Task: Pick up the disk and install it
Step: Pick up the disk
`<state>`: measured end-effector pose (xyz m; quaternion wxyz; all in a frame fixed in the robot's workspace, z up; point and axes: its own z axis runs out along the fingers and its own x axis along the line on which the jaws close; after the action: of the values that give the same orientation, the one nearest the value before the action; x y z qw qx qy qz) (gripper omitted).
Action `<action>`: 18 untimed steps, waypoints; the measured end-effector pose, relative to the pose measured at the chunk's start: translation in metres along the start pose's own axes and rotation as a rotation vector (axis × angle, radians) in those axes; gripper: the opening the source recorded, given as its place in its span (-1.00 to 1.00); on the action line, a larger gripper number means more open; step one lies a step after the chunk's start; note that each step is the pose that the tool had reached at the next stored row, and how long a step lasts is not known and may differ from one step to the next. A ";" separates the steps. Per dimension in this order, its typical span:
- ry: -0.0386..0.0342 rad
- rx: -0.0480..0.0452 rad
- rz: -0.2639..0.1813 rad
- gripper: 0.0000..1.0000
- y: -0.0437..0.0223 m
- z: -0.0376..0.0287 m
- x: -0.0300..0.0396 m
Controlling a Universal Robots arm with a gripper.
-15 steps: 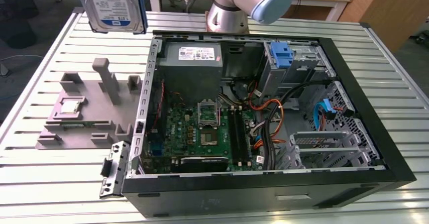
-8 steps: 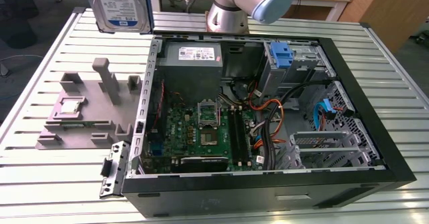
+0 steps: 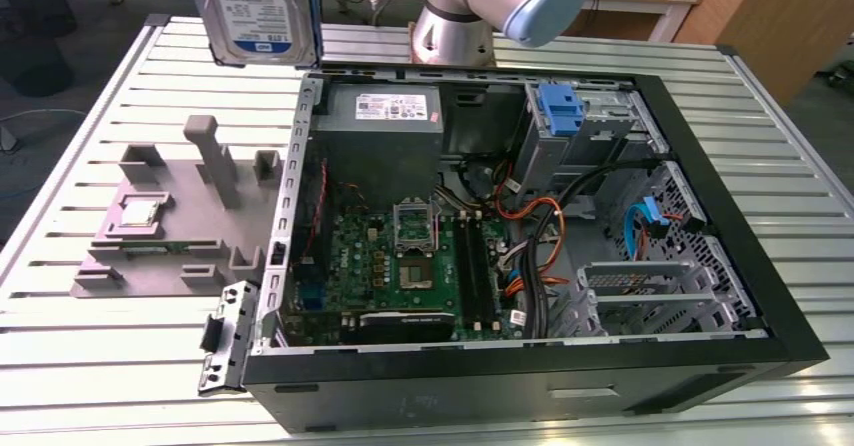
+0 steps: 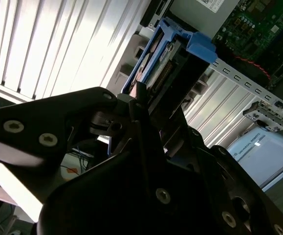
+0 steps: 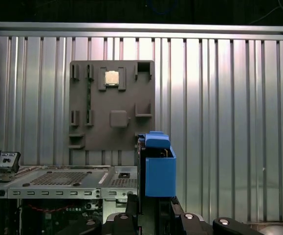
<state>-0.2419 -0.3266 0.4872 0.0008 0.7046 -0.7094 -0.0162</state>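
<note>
The jaws are clamped on the disk (image 3: 254, 11), held on edge and clear of the slatted table (image 3: 120, 336) (its blue bracket (image 5: 157, 169) shows in both wrist views); the open computer case (image 3: 747, 296) and the grey fixture (image 3: 160, 236) lie below.

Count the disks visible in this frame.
1: the disk, gripped by the gripper, hangs outside the computer case toward the exterior view's left. More may be hidden inside it.

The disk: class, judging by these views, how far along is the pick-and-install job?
Pick-up looks done: the disk is held clear of the table. In hand: the gripper is shut on it. Left: installing, as it is outside the open computer case.
</note>
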 end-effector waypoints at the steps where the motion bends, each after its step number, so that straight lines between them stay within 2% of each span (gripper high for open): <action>1: 0.0000 0.0000 0.000 -0.30 -0.0025 -0.0001 0.0000; 9: 0.0000 0.0000 0.000 -0.30 -0.0214 -0.0004 -0.0002; 18: -0.0001 0.0001 0.000 -0.30 -0.0472 -0.0009 -0.0003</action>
<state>-0.1946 -0.3265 0.4870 0.0007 0.7046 -0.7095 -0.0162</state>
